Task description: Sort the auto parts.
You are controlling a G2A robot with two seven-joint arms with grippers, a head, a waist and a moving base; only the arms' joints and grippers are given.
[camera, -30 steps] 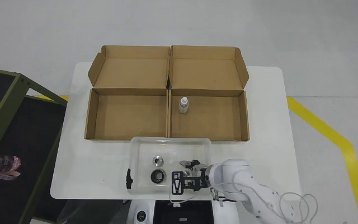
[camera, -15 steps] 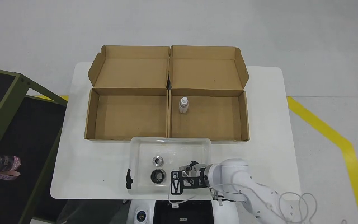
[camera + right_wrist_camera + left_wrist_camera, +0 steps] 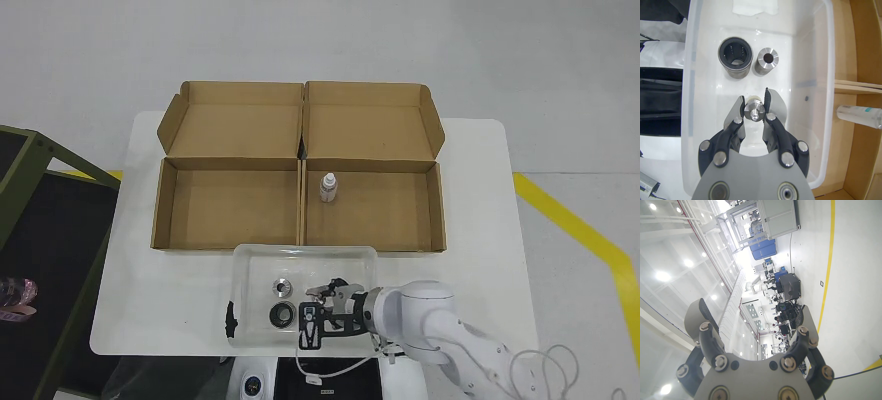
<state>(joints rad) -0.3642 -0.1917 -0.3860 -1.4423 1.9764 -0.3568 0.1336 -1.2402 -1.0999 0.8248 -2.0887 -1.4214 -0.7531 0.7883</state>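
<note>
Mo: Right gripper [image 3: 754, 98] has edged toward the bearing [image 3: 735, 58] end of the clear bin [image 3: 827, 56] since a second ago; jaws pinch the small metal part [image 3: 754, 111] mid-bin.
Jin: Looks dense, stiff, slick I reckon, so grip its round body squarely. Bearing and steel bushing [image 3: 766, 62] stand near, not touching. Bin wall's in the way of the cardboard box [image 3: 865, 47] with the bottle [image 3: 857, 113]. Left gripper [image 3: 753, 310] is spread, empty.

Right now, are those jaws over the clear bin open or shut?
Shut on a small metal part; both pads press its sides over the clear bin.
</note>
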